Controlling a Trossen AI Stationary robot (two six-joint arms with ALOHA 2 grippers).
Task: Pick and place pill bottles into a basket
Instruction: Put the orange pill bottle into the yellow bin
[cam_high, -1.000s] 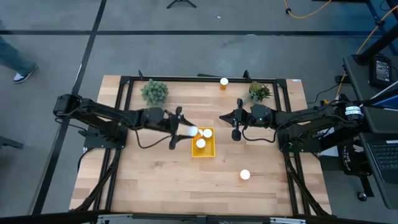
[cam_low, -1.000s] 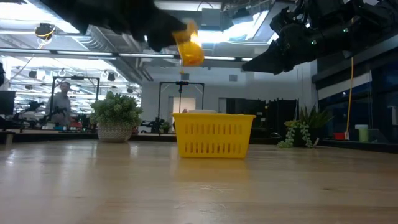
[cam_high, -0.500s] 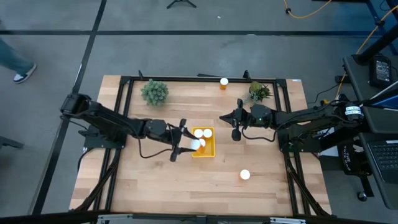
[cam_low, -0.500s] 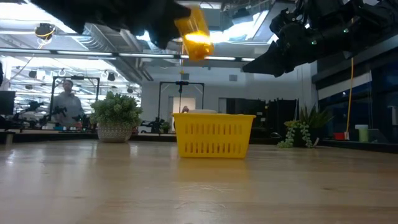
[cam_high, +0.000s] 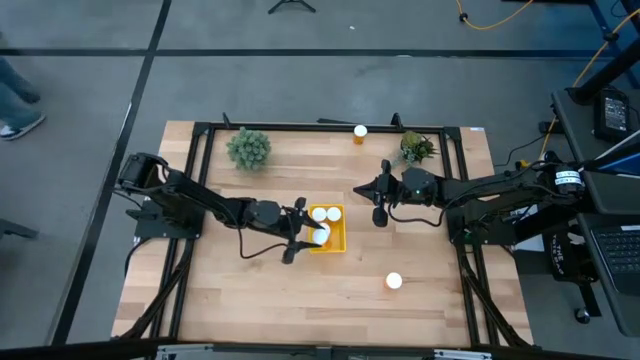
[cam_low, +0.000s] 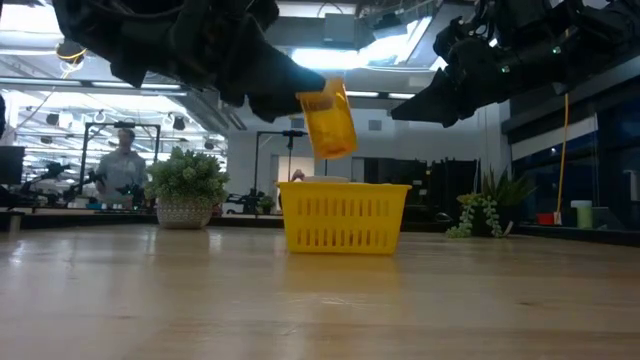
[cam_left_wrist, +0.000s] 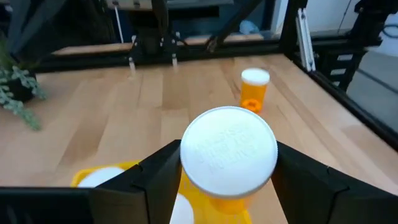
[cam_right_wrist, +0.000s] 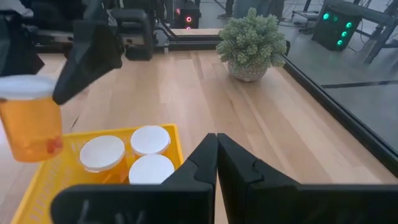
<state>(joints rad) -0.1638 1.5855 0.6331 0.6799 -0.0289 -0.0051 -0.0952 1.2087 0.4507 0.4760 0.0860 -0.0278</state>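
My left gripper (cam_high: 305, 232) is part open, holding an orange pill bottle with a white cap (cam_left_wrist: 228, 149), above the near left part of the yellow basket (cam_high: 338, 243). The bottle also shows in the low view (cam_low: 330, 122) and the right wrist view (cam_right_wrist: 31, 121). Three capped bottles (cam_right_wrist: 150, 139) stand in the basket. One bottle (cam_high: 394, 281) stands on the table at the near right, and another (cam_high: 360, 131) at the far edge. My right gripper (cam_high: 379, 212) is shut and empty, to the right of the basket. My left gripper pinches the bottle's top end, at the cap and the orange wall just under it (cam_left_wrist: 194, 190), between its two fingers (cam_left_wrist: 155, 177). The fingers come from the table's left, slanting down. The bottle hangs clear above the basket (cam_low: 345, 215), cap up and slightly tilted.
Two small green plants stand near the far edge, one at the left (cam_high: 248, 148) and one at the right (cam_high: 416, 148). A black frame (cam_high: 200, 180) runs around the table. A person (cam_low: 122, 170) stands in the room beyond the table.
My left gripper has carried the bottle toward the table's near edge, from beside the basket's far left corner to over its near left part, and has gone down toward the basket. The bottle stays in the hold. My right arm has kept still.
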